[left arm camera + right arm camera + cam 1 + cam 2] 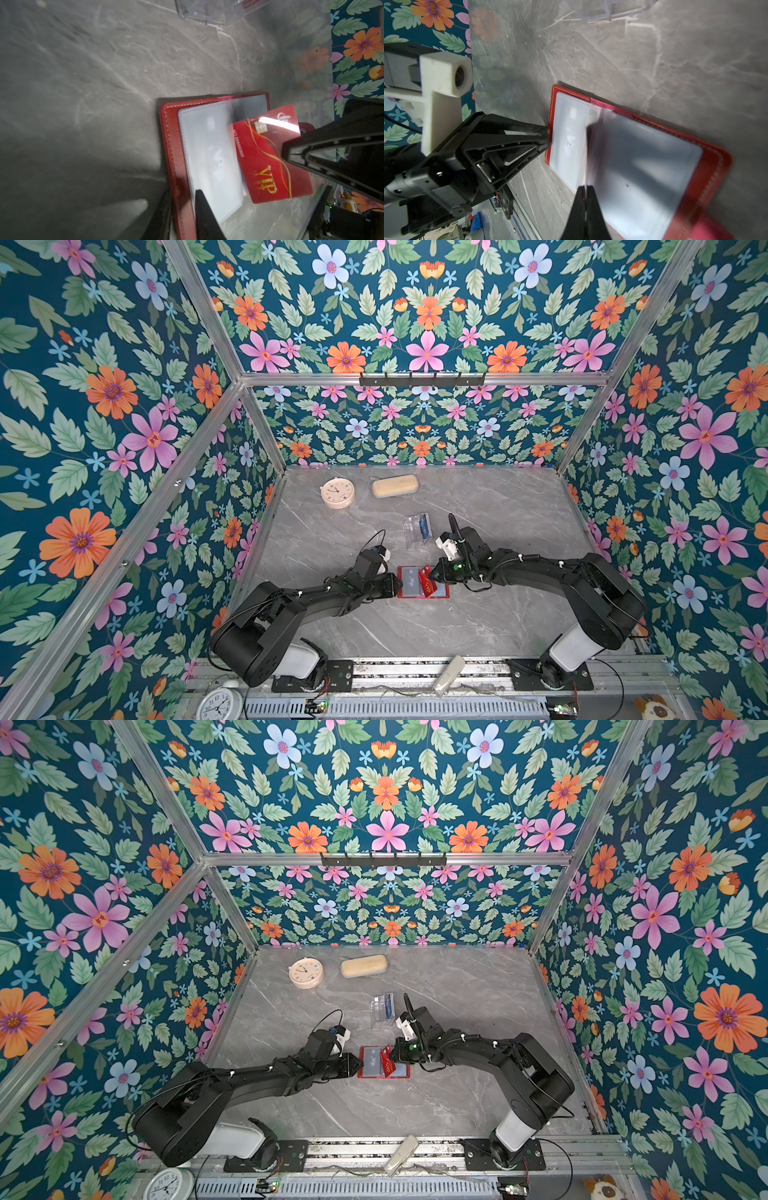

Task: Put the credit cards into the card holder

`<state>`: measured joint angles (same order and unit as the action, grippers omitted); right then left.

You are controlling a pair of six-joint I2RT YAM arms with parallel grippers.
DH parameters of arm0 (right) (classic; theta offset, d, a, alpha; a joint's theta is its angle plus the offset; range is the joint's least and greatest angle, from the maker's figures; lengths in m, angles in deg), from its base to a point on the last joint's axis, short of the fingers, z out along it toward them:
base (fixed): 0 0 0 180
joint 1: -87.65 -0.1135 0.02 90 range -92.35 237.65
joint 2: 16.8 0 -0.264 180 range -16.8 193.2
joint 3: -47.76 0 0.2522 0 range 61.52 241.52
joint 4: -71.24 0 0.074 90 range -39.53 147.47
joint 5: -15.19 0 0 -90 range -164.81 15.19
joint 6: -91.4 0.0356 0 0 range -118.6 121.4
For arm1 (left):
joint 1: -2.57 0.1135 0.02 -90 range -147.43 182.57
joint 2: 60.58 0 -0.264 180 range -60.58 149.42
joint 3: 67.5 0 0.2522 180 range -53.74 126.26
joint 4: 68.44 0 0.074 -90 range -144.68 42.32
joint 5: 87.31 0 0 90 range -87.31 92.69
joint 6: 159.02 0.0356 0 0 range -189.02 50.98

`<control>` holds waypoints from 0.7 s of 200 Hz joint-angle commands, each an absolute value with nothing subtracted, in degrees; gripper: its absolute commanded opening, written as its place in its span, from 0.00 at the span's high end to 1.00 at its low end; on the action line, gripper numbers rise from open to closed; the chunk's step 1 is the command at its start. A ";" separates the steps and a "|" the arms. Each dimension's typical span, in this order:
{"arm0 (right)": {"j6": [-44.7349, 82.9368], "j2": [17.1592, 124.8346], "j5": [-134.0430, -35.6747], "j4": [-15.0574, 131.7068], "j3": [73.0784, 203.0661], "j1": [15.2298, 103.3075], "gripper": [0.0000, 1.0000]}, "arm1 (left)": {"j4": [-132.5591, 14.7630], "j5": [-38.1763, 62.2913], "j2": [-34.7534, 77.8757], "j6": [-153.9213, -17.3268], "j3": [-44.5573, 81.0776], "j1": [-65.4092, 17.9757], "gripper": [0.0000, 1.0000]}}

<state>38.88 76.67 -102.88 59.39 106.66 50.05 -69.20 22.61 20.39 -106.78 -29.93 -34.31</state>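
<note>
The red leather card holder (409,592) (372,1074) lies open on the grey table, its clear sleeves facing up. My right gripper (430,572) (585,187) is shut on the red VIP credit card (426,584) (270,162), holding it tilted over the holder's middle with one corner under a lifted sleeve. My left gripper (398,585) (182,193) is closing on the holder's left edge (170,135), one finger on either side of the cover. Another card shows faintly through the left sleeve (207,145). A blue card (424,526) stands in a clear case farther back.
The clear plastic case (415,537) sits just behind the holder. A round cream clock (337,492) and a beige oblong case (395,486) lie near the back wall. A white remote (449,674) rests on the front rail. Flowered walls enclose three sides.
</note>
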 commanded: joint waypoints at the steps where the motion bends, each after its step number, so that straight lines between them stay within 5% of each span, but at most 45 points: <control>1: 40.03 77.14 -103.34 61.59 106.92 50.01 1.00 | -69.53 22.46 20.55 -107.29 -30.05 -34.59 0.80; 140: 44.44 81.10 -99.36 67.79 105.21 50.03 1.00 | -69.97 21.54 21.58 -108.19 -31.23 -35.06 0.99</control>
